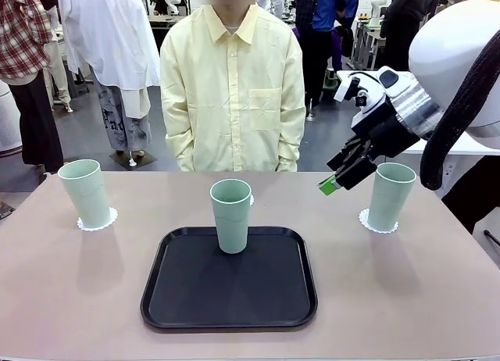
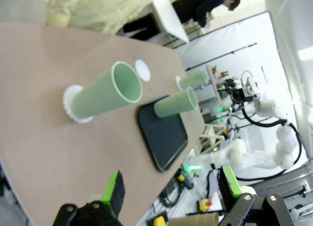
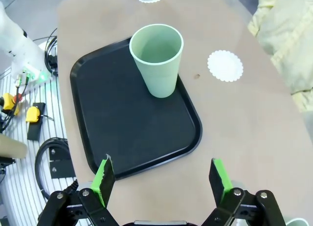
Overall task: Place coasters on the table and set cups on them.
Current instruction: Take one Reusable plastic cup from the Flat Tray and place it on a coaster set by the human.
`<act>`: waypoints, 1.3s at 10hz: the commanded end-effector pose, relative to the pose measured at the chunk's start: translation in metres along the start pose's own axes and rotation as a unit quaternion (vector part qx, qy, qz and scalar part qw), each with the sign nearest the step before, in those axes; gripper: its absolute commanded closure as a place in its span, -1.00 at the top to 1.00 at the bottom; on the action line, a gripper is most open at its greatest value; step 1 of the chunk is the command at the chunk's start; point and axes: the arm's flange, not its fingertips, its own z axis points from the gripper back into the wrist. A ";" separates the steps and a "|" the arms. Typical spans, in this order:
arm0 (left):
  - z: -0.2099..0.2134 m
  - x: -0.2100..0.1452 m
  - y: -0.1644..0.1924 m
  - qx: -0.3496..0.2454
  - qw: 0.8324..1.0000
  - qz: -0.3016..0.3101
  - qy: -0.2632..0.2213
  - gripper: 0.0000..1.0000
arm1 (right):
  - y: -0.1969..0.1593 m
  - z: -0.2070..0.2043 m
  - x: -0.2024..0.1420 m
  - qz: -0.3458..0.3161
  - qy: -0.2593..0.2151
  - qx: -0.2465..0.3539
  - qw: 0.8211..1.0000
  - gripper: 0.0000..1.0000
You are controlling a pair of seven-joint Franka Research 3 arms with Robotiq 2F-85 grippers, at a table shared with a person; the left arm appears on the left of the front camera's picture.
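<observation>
While the person (image 1: 233, 87) in a pale yellow shirt stands at the far side of the table (image 1: 406, 298), three mint-green cups are upright on it. The left cup (image 1: 84, 192) stands on a white lacy coaster (image 1: 98, 219) near the table's left edge. The right cup (image 1: 391, 195) stands on a second coaster (image 1: 376, 221) toward the right side. The middle cup (image 1: 231, 215) is not on a coaster: it stands on the black tray (image 1: 229, 298), close to the tray's far edge. The third coaster (image 3: 225, 65) lies bare on the table just beyond that far edge, between the tray and the person; in the front view the middle cup hides most of it.

The right gripper (image 1: 341, 176) hangs in the air just to the left of the right cup, above the table, and touches nothing. In the right wrist view its two green-padded fingers (image 3: 103, 176) stand wide apart with nothing between them, and they look down at the near part of the tray.

The left gripper (image 2: 171, 187) shows in the left wrist view, which is rolled to the side. Its jaws are also spread wide and they hold nothing. Beyond them the left cup on its coaster is nearest, then the tray with the middle cup, and the right cup is farthest.
</observation>
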 end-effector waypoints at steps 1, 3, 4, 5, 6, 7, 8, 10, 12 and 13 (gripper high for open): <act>0.001 0.000 -0.002 -0.002 1.000 -0.002 -0.002 1.00 | 0.000 0.000 0.001 0.001 0.000 0.000 1.000 1.00; 0.001 0.000 -0.002 -0.002 1.000 -0.002 -0.002 1.00 | -0.040 -0.026 0.002 0.041 -0.048 0.074 0.995 1.00; 0.001 0.000 -0.002 -0.002 1.000 -0.002 -0.002 1.00 | -0.058 -0.052 -0.004 0.035 -0.051 0.061 0.996 1.00; 0.001 0.000 -0.002 -0.002 1.000 -0.002 -0.002 1.00 | -0.070 -0.079 -0.009 0.043 -0.060 0.081 0.994 1.00; 0.001 0.000 -0.002 -0.002 1.000 -0.002 -0.002 1.00 | -0.078 -0.097 -0.012 0.053 -0.079 0.086 0.992 1.00; 0.001 0.000 -0.002 -0.002 1.000 -0.002 -0.002 1.00 | -0.081 -0.110 -0.016 0.066 -0.104 0.085 0.989 1.00; 0.001 0.000 -0.002 -0.002 1.000 -0.002 -0.002 1.00 | -0.080 -0.118 -0.018 0.078 -0.123 0.088 0.985 1.00; 0.001 0.000 -0.002 -0.002 1.000 -0.002 -0.002 1.00 | -0.075 -0.129 -0.020 0.099 -0.129 0.105 0.981 1.00; 0.001 0.000 -0.002 -0.002 1.000 -0.002 -0.002 1.00 | -0.074 -0.130 -0.020 0.100 -0.140 0.120 0.978 1.00; 0.001 0.000 -0.002 -0.002 1.000 -0.002 -0.002 1.00 | -0.074 -0.129 -0.021 0.093 -0.140 0.118 0.979 1.00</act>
